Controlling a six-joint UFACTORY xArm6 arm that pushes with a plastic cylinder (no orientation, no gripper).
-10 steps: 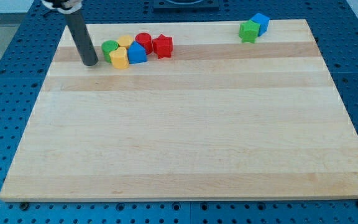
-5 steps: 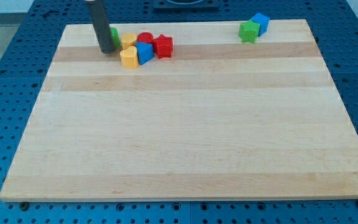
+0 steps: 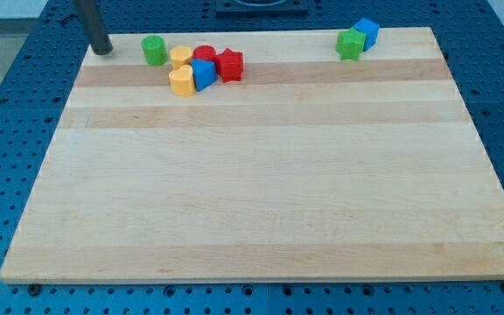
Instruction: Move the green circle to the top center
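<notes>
The green circle (image 3: 154, 50) stands near the board's top left, just left of a cluster of blocks. My tip (image 3: 101, 50) rests at the board's top left corner, well to the left of the green circle and apart from it. The cluster holds two yellow blocks (image 3: 181, 70), a blue block (image 3: 203, 73), a red circle (image 3: 203, 55) and a red star (image 3: 229, 65).
A green star (image 3: 350, 44) and a blue block (image 3: 367, 32) sit touching at the top right of the wooden board (image 3: 261, 175). Blue perforated table surrounds the board.
My tip swung up and right against the green circle, nudging it up and the cluster right, then withdrew left to the board's top left corner. The green circle now stands free.
</notes>
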